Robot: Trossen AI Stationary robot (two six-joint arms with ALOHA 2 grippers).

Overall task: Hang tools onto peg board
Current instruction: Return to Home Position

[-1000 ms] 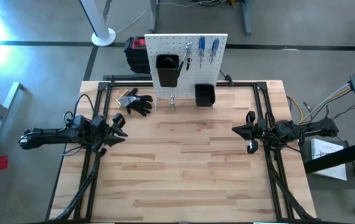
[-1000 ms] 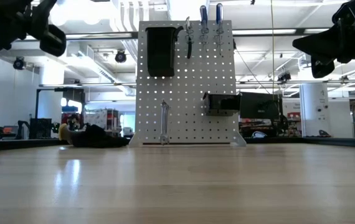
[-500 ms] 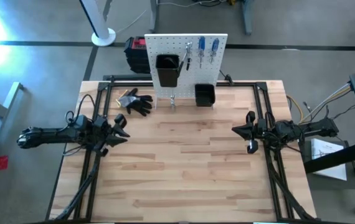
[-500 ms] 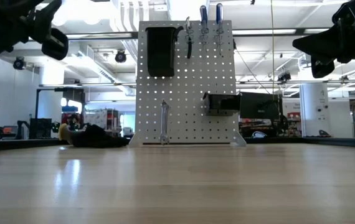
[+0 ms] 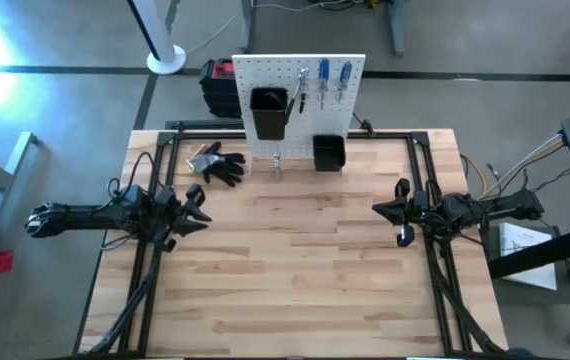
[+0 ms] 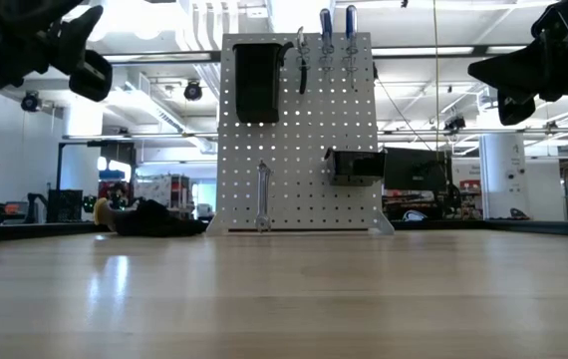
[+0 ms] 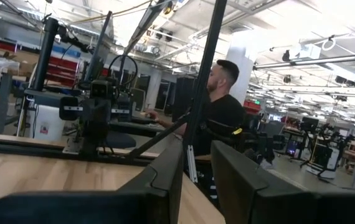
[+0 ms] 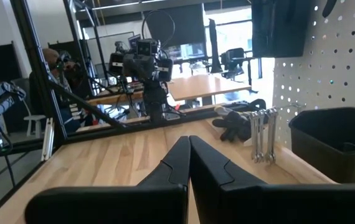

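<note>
The white peg board (image 5: 300,85) stands upright at the table's far edge, with two black bins (image 5: 268,112) (image 5: 328,152) on it. Two blue-handled screwdrivers (image 5: 336,78) and dark pliers (image 5: 302,92) hang near its top. Slim silver wrenches (image 6: 262,195) hang low on it, and also show in the right wrist view (image 8: 261,143). My left gripper (image 5: 197,206) hovers open and empty over the table's left side. My right gripper (image 5: 377,209) hovers shut and empty over the right side. Both are well above the tabletop and far from the board.
Black work gloves (image 5: 220,162) lie on the table left of the board's foot. Black frame rails (image 5: 155,180) run along the table's left, right and far sides. A person (image 7: 224,109) sits beyond the table's right side. Bare wood lies between the arms (image 5: 295,250).
My left gripper has edged a little toward the table's middle and stays open. My right gripper has kept still.
</note>
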